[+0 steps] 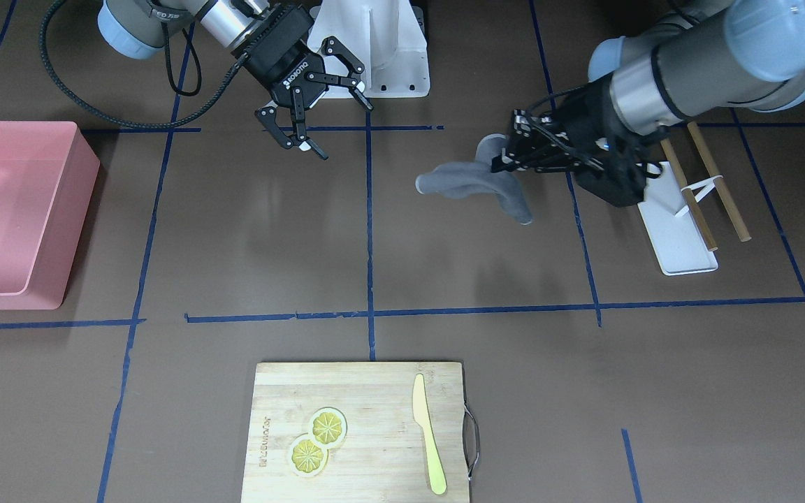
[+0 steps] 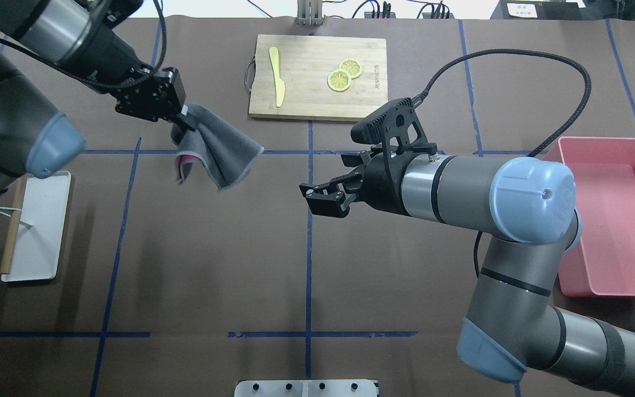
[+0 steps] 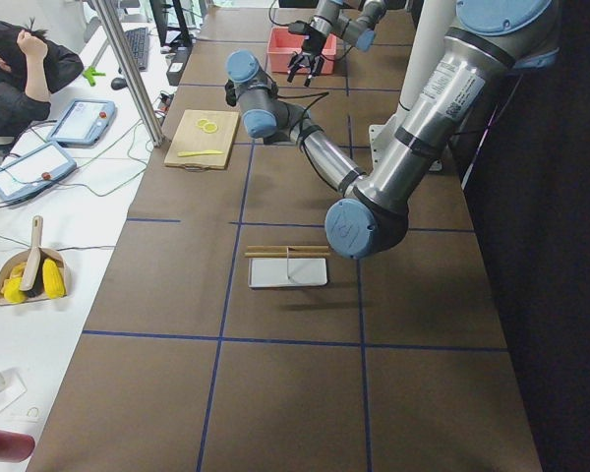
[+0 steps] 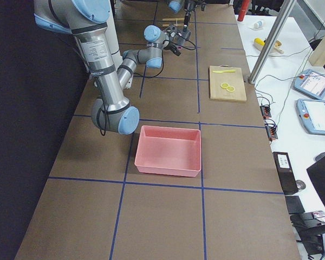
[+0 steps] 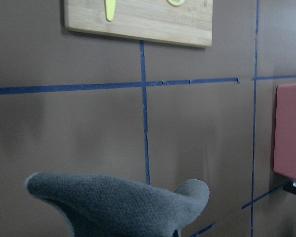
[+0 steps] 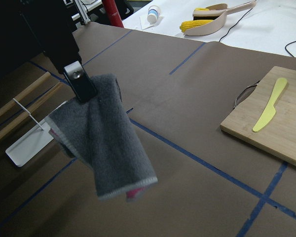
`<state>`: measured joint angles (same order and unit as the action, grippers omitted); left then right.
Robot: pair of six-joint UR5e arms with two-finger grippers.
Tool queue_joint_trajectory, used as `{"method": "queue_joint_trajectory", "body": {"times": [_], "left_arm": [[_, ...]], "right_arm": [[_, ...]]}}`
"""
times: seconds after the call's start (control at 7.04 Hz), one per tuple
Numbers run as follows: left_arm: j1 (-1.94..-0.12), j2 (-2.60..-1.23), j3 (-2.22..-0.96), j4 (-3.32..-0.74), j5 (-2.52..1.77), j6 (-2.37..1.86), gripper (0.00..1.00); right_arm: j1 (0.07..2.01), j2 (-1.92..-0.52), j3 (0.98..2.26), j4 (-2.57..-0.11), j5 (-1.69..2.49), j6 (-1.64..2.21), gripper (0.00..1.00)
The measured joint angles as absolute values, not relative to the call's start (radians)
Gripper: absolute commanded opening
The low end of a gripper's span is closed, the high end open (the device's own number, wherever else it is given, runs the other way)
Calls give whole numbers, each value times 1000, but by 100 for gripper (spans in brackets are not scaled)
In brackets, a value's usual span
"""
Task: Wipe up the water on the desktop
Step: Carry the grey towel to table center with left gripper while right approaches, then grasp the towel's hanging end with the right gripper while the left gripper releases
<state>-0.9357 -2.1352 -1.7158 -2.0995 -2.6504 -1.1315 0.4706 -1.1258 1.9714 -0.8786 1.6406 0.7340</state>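
My left gripper (image 2: 182,113) is shut on the top edge of a grey towel (image 2: 215,151), which hangs folded above the brown desktop (image 2: 213,259) with blue tape lines. In the front-facing view the left gripper (image 1: 504,157) and the towel (image 1: 472,181) are right of centre. The towel also shows in the left wrist view (image 5: 118,202) and in the right wrist view (image 6: 103,143). My right gripper (image 2: 326,201) is open and empty above the middle of the desktop (image 1: 270,230), apart from the towel. I see no water on the surface.
A bamboo cutting board (image 2: 306,99) with two lemon slices and a yellow knife (image 2: 276,82) lies at the far side. A pink bin (image 2: 609,215) stands on my right. A white tray (image 2: 36,226) with wooden rods lies on my left.
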Motion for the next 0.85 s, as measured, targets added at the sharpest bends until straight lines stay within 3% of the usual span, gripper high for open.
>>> {"method": "queue_joint_trajectory", "body": {"times": [0.57, 0.85], "left_arm": [[-881, -2151, -1725, -2176, -2652, -1122, 0], [-841, -2163, -1726, -2196, -2652, -1122, 0]], "right_arm": [[432, -1113, 1970, -872, 1633, 736, 98], [425, -1104, 1970, -872, 1631, 736, 92]]}}
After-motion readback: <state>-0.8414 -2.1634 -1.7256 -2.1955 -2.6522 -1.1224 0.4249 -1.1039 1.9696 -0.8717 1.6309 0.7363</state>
